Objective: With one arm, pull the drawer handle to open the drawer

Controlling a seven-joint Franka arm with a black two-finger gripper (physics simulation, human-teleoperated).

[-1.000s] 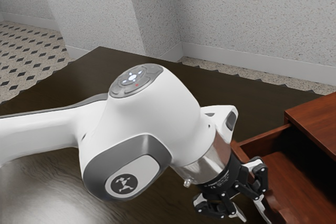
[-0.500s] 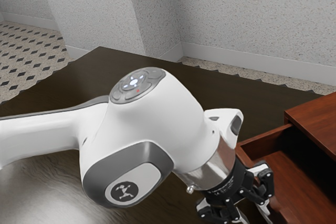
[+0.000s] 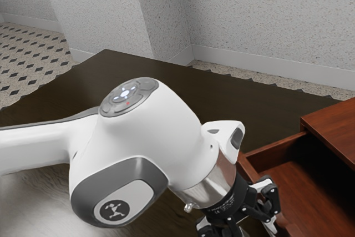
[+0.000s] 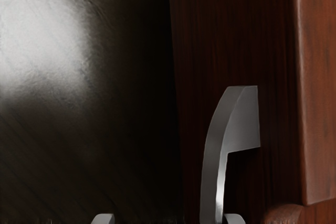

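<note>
The drawer (image 3: 274, 151) sits partly open at the exterior view's lower right; its grey handle (image 4: 226, 145) runs along the drawer front, between the fingers (image 4: 103, 219), which stand apart, close by one, clear of the other; the pull should go toward that view's left.

You can count one white robot arm (image 3: 138, 154) in the lower left of the exterior view, with one black two-finger gripper (image 3: 252, 215) at its end. There is one dark brown wooden table (image 3: 166, 76). At the right edge stands one red-brown wooden cabinet (image 3: 333, 126) with one red-brown wooden drawer (image 3: 274, 151). The drawer front has one grey curved metal handle (image 4: 226, 150).
</note>
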